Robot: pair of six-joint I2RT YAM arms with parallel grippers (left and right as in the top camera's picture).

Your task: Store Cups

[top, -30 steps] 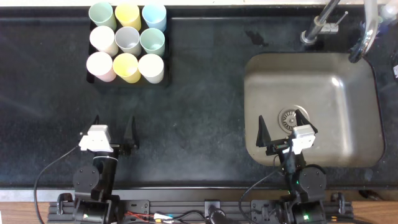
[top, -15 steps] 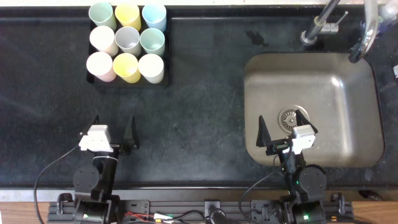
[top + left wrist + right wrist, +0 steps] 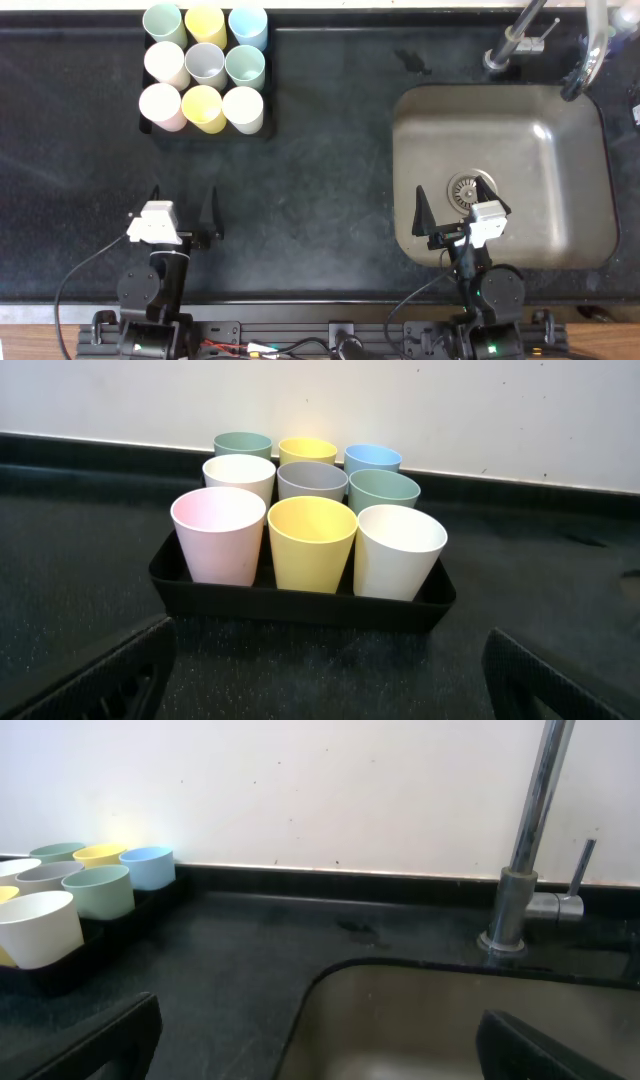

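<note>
Cups (image 3: 205, 69) stand upright, nine packed in tray (image 3: 300, 605) at table's (image 3: 330, 150) back left, so storing looks done, hence left pincer (image 3: 184, 196) and right pincer (image 3: 453, 196) over sink (image 3: 545, 150) sit open, empty, near bases.

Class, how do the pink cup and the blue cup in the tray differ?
The pink cup is pale pink, the blue cup light blue. The pink cup stands in a near corner of the tray; the blue cup stands in the far, diagonally opposite corner. Both stand upright, alike in shape.
</note>
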